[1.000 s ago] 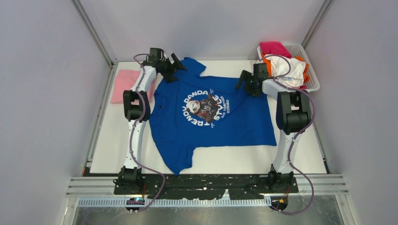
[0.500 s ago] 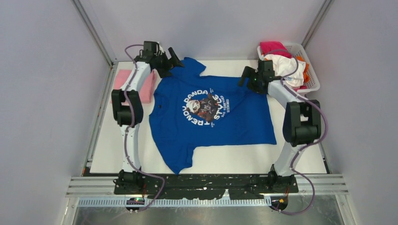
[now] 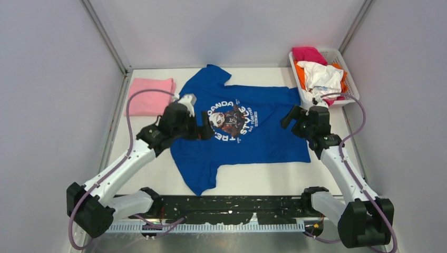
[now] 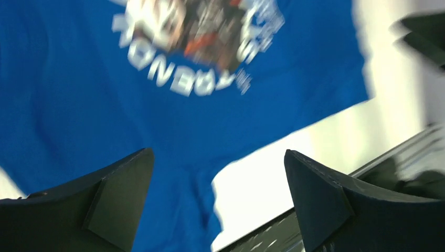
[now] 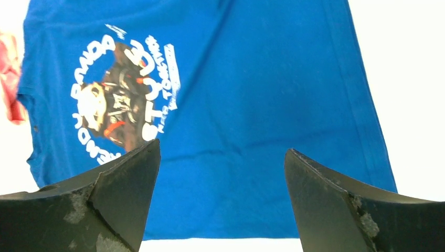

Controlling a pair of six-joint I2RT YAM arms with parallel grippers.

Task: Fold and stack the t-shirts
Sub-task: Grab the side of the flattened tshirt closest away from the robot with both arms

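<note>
Royal-blue cotton tee (image 3: pixel 258 139) flat mid-table, round white-lettered print up. Pink tee (image 3: pixel 150 97) folded rectangle, far left. Crumpled tees (image 3: pixel 324 76) in white slatted basket (image 3: pixel 351 79). Left gripper (image 4: pixel 218 153), right gripper (image 5: pixel 221 148) spread wide, empty, over blue fabric.

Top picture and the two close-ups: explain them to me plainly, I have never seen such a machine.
Two robot arms are bolted at the near edge of the table. The wide picture looks down from above; each close-up comes from a camera on one wrist, its two dark fingers framing the view. A blue t-shirt lies spread flat, a folded pink t-shirt beside it, and more shirts fill a white basket. The left hand and right hand are open over the blue one, holding nothing.
</note>
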